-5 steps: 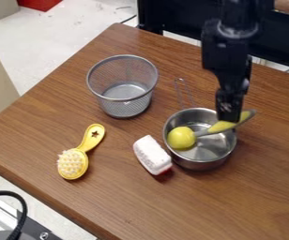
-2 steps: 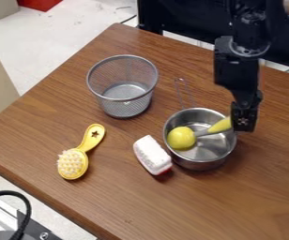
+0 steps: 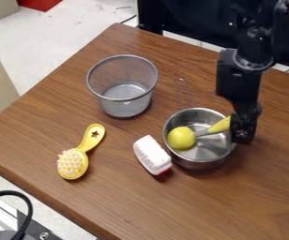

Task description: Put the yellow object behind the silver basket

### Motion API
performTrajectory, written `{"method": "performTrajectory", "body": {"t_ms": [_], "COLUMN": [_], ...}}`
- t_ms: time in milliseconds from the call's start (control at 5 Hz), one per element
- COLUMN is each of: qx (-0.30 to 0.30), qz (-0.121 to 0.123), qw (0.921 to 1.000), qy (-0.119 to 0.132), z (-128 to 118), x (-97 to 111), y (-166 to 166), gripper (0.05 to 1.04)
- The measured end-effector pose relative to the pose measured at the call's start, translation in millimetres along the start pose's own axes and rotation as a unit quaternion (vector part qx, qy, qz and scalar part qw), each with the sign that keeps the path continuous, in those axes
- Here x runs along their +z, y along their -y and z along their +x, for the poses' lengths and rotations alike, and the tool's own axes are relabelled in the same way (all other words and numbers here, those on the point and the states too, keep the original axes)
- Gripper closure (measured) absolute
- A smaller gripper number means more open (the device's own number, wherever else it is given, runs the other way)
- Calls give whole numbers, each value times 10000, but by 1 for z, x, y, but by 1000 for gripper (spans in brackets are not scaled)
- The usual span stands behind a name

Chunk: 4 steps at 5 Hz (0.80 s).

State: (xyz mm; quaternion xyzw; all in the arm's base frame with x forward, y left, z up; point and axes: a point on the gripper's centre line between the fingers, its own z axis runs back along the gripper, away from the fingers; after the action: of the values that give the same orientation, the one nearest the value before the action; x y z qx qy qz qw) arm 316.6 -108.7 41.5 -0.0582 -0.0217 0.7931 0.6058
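Wooden table (image 3: 178, 211): yellow object (image 3: 181, 138) near jaws.

With twelve at the top of the view, the silver basket (image 3: 123, 101) stands upright on the wooden surface (image 3: 40, 112), round and open-topped, its mesh wall narrowing toward the base. Two things are yellow, and which one is meant cannot be told. A yellow brush (image 3: 73, 164) lies at the basket's seven o'clock, pale bristles up, its star-marked handle pointing to one. A utensil with a round yellow end (image 3: 181, 138) rests in the metal pot (image 3: 200, 165) between the basket's four and five, its grey neck and yellow handle slanting toward two.
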Motion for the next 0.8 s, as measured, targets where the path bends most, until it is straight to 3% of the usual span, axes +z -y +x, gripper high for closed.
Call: {"method": "performTrajectory", "body": {"t_ms": [400,600,800], "qx": [81,-16,-1], "qz": [1,27,67], "qw": [10000,10000,10000], "qy": [39,30,67], "z": [1,4,9], "x": [-6,-6,-6], "y": [3,5,6], "gripper": [698,842,844]}}
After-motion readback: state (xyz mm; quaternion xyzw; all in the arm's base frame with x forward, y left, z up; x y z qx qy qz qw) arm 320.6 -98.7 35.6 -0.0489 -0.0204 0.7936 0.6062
